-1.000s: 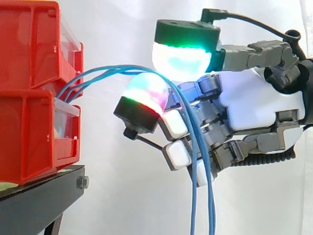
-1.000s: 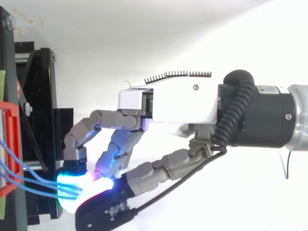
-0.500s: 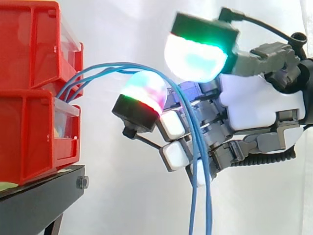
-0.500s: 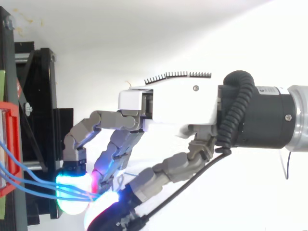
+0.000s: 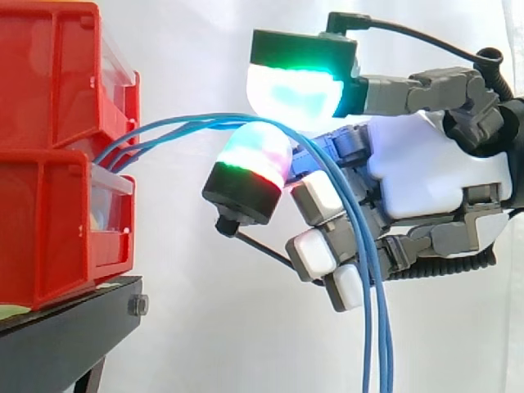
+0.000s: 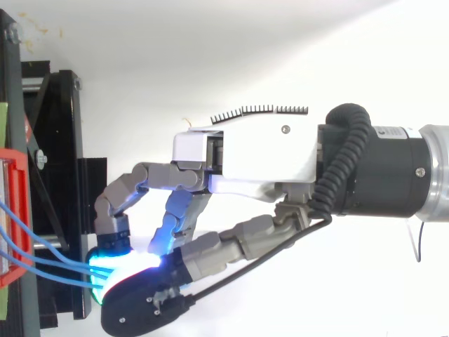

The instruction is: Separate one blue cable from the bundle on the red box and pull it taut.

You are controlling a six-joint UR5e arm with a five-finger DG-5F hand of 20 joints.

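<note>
Nearest of all, the blue cables [image 5: 377, 327] hang straight down in a loose bunch in front of the hand [image 5: 426, 176], crossing its lower curled fingers and running off the bottom edge. Higher up the strands bend over and pass between the thumb pad [image 5: 295, 90], glowing white and green, and the finger pad [image 5: 255, 151], glowing pink, green and red just beneath it. The two pads close on the strands, several of them together and not one alone. The rest of the fingers sit folded in toward the white palm. From that pinch the cables arch left in a shallow curve, fanning apart a little, to the gap between the two stacked red bins [image 5: 49, 221] at the left, which rest on the black stand [image 5: 65, 336]. From above, the same strands [image 6: 49, 263] run from the bins' edge to the glowing pads. Farthest back hangs the white curtain [image 5: 205, 327].
</note>
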